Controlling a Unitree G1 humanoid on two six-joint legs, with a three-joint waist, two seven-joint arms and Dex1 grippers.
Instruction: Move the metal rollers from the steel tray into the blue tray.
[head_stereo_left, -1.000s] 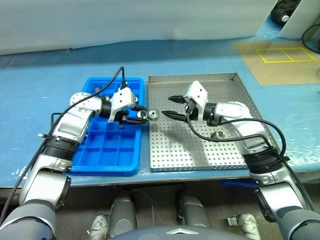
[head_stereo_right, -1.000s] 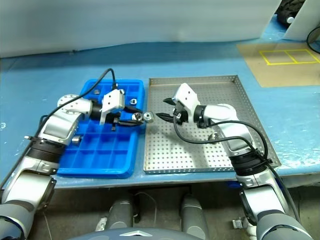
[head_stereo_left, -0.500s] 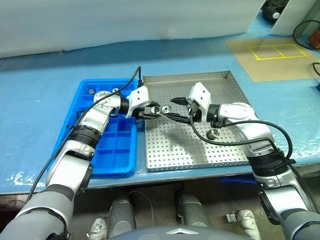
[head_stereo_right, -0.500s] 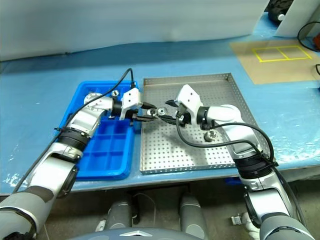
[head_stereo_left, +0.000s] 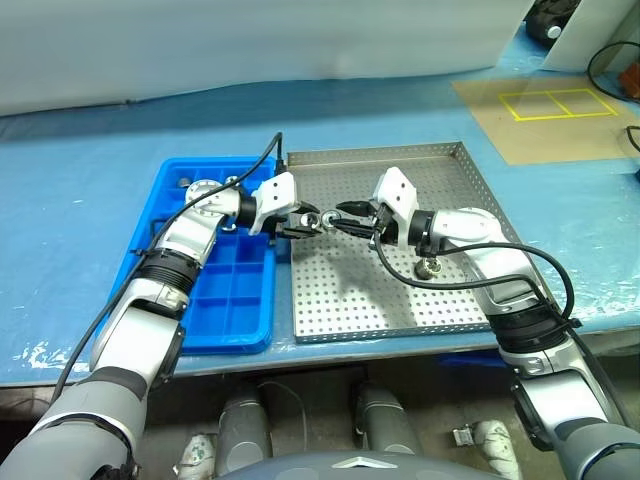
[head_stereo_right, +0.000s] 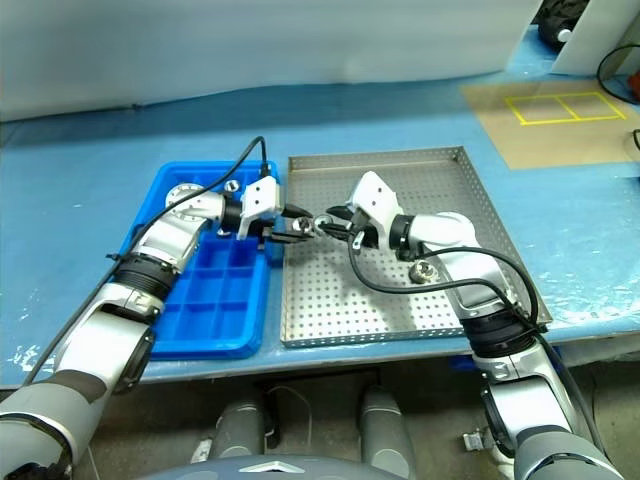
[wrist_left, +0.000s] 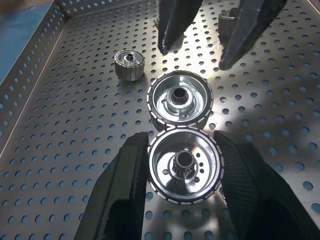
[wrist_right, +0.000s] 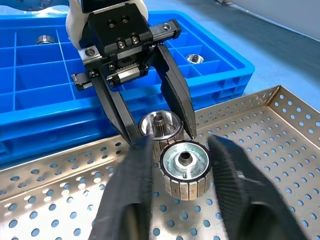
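— Left gripper (head_stereo_left: 303, 221)?
— Jaws clamped on the left roller (wrist_left: 184, 165). Gripped by its ribbed rim, one finger on each side, bore facing the wrist camera.

— Right gripper (head_stereo_left: 345, 213)?
— Jaws still closing, not yet on the right roller (wrist_right: 186, 167). Roller just beyond the fingertips, hub facing back along the fingers.

— How close, those two?
— Rim against rim, touching or very nearly so; cannot tell which. Grippers pointed at each other, tips almost meeting.

— And where, over what?
— Held up above the steel tray (head_stereo_left: 450, 155), over its left part, near the edge that adjoins the blue tray (head_stereo_left: 250, 335). Shadow cast on the perforated floor beneath.

— Anything else on the steel?
— A loose roller (head_stereo_left: 432, 266) lying on the floor under the right forearm, well apart from the other two.

— Blue tray?
— Two small rings (wrist_right: 44, 39) seen in separate far compartments; near compartments bare. Both trays side by side on the blue surface (head_stereo_left: 80, 200).
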